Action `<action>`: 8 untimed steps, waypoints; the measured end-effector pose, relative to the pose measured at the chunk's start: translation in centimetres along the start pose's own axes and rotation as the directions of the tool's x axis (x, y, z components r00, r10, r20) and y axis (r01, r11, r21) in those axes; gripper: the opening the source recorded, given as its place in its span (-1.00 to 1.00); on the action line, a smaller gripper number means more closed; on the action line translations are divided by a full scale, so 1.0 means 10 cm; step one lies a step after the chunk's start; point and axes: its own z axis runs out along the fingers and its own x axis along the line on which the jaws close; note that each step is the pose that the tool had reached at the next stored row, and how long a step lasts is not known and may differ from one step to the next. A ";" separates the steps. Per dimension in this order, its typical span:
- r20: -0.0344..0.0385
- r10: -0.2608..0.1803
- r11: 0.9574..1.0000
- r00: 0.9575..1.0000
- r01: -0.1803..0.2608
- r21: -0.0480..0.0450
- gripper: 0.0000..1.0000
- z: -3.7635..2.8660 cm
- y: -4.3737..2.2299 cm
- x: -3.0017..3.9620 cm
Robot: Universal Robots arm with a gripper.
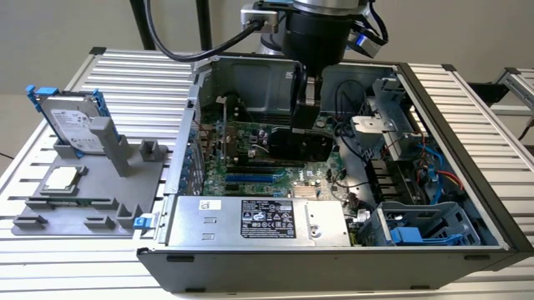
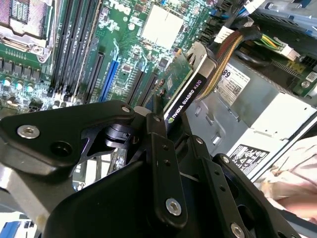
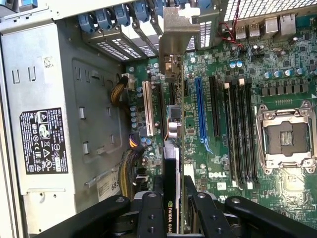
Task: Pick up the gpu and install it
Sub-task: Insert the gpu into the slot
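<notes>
A slatted metal table carries an open computer case. Inside it, the gripper is clamped on the gpu, fingers pressing both flat faces of the card, which is held on edge above the motherboard beside the blue slot. Seating it well likely means keeping the card square to its slot and the bracket lined up with the rear opening. Left of the case, a hard drive stands in a grey holder.

We see a plain beige wall behind a ribbed, silver aluminium-slat worktop, evenly lit without hard shadows, and a second slatted metal surface just past its edge on the exterior view's right.
</notes>
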 end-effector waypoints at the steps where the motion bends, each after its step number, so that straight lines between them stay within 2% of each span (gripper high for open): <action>1: -0.001 0.000 1.000 1.000 0.000 0.000 -1.00 0.006 0.000 -0.001; 8: -0.004 0.000 1.000 1.000 0.000 0.000 -1.00 0.022 0.000 -0.004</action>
